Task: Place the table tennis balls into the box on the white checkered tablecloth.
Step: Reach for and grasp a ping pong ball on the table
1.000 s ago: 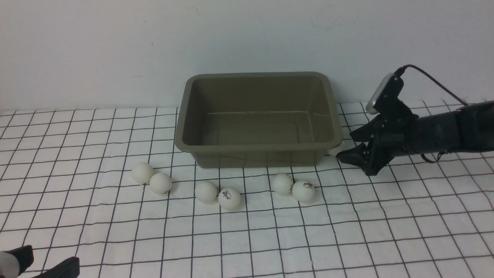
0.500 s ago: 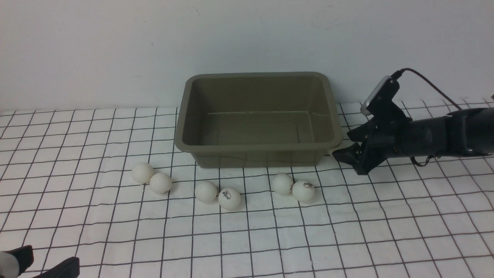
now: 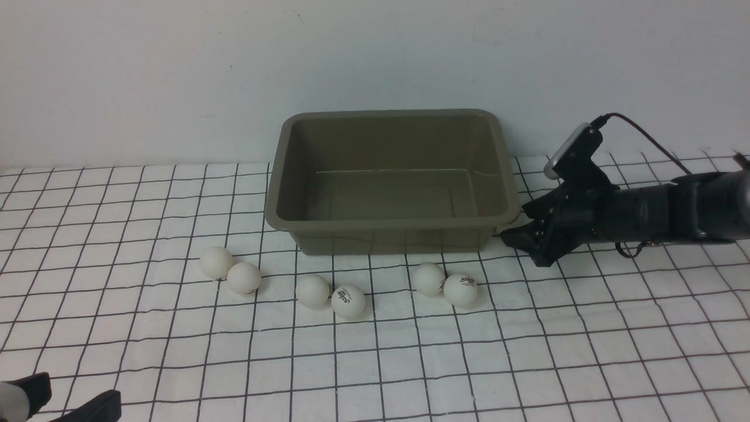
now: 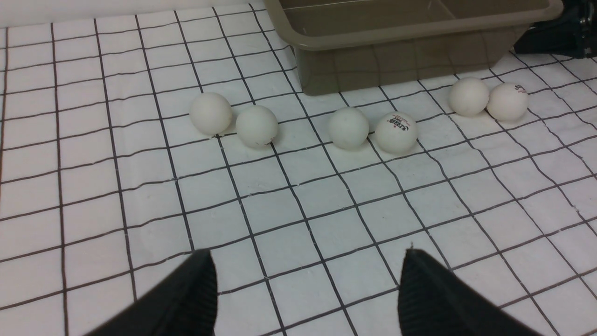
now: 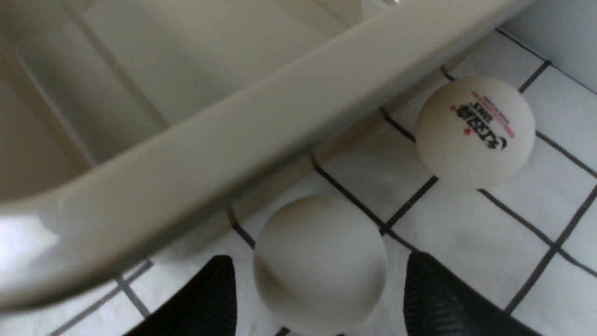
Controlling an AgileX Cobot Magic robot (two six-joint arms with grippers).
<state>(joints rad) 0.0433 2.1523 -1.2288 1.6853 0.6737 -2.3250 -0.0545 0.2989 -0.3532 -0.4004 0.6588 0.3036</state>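
The olive-grey box (image 3: 391,223) stands empty on the white checkered tablecloth (image 3: 527,351). Several table tennis balls lie in a row before it, from one at the left (image 3: 216,262) to a logo ball (image 3: 460,289). My right gripper (image 3: 515,225) is low at the box's right front corner. In the right wrist view its jaws (image 5: 319,261) are open around a plain ball (image 5: 319,263), with small gaps on both sides. A logo ball (image 5: 475,132) lies just beyond, beside the box wall (image 5: 210,154). My left gripper (image 4: 308,261) stands open and empty, near the front left corner (image 3: 64,401).
A plain white wall rises right behind the box. The cloth is slightly wrinkled. The right arm (image 3: 674,211) reaches in low from the right, with a cable looping above it.
The right gripper has moved left and down toward the box's right front corner, and its jaws have narrowed. The left gripper and the row of balls have not moved.
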